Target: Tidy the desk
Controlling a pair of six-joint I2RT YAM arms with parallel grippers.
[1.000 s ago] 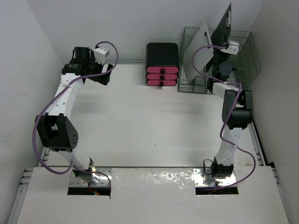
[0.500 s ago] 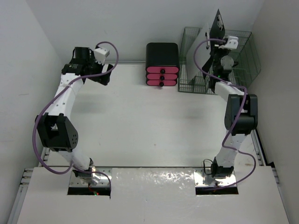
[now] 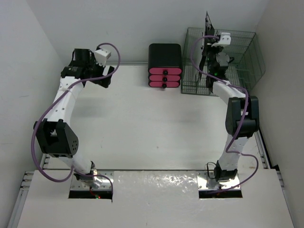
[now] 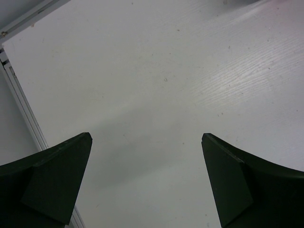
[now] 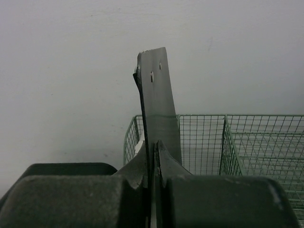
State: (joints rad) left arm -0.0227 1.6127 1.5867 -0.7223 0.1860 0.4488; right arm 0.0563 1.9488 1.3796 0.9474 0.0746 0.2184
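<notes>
right gripper (image 5: 153,156) clamping black clipboard (image 5: 157,102) edge, upright by wire basket (image 5: 247,115); seeming thin, stiff, light, pivot-prone. left gripper (image 4: 146,142) hanging spread, empty, over desk (image 4: 166,71).

1 clipboard (image 5: 159,104), 1 wire basket (image 3: 247,47), 1 drawer unit (image 3: 165,53), 3 pink drawers (image 3: 165,71).

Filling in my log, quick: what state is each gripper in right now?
Left gripper: open, holding nothing.
Right gripper: shut on the black clipboard, held upright.
</notes>
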